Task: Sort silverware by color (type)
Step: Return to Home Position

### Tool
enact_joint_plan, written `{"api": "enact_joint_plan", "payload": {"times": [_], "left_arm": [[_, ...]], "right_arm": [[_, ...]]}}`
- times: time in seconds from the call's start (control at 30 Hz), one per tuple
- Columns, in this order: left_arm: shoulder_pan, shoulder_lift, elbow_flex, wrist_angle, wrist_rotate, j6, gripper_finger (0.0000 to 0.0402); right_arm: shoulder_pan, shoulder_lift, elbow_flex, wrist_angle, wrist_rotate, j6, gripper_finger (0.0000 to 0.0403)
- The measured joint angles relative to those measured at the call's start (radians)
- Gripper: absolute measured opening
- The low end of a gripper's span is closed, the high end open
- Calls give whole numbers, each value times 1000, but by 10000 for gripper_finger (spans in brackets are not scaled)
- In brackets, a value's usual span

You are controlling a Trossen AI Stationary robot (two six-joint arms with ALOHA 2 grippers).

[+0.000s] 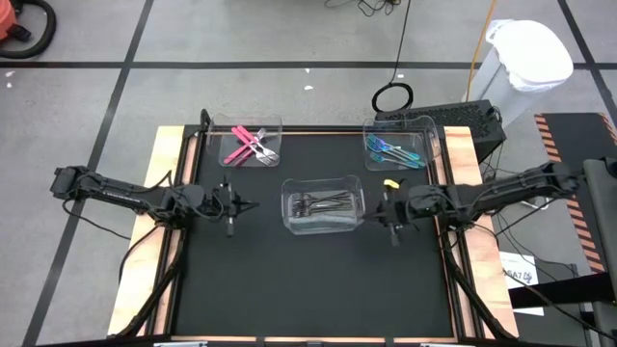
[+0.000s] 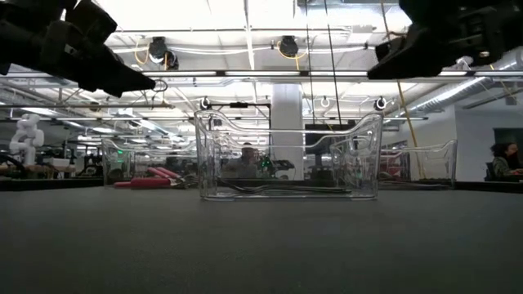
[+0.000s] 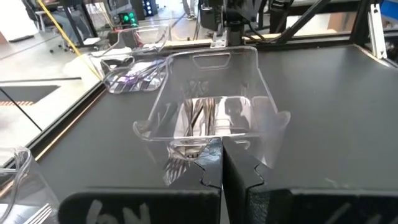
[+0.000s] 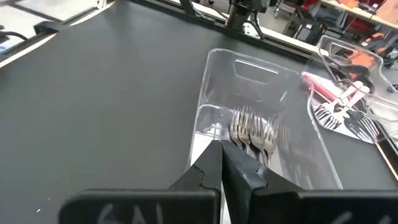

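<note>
Left pincer (image 1: 246, 203), closed, faces clear bin (image 1: 286, 189) holding grey forks (image 1: 323, 202).

Left tool (image 1: 234, 204) and right tool (image 1: 390, 208) hover facing each other, both closed and empty

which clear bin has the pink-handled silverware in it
The top-left bin in the high view: it holds the pink-handled silverware. The middle bin holds plain grey forks, and the top-right bin holds blue-teal pieces.
</note>
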Motion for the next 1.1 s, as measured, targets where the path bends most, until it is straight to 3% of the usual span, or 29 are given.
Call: {"api": "enact_joint_plan", "payload": {"times": [0.17, 0.33, 0.47, 0.57, 0.77, 1.1], "left_arm": [[1, 0, -20, 0, -2, 33, 0], [2, 0, -108, 144, -35, 72, 0], [3, 0, -179, 254, -75, 75, 0], [4, -1, -182, 247, -73, 66, 0], [4, -1, -182, 265, 42, 54, 0], [3, -46, -182, 267, 88, 31, 0]], "right_arm": [[0, -115, -80, 6, 0, 2, 0], [0, -202, -142, 25, 0, 1, 0], [0, -238, -219, 153, 0, -17, 0], [0, -243, -276, 257, 0, -43, 0], [-11, -243, -328, 318, 2, -70, 0], [-33, -245, -329, 308, 0, -60, 0]]}}
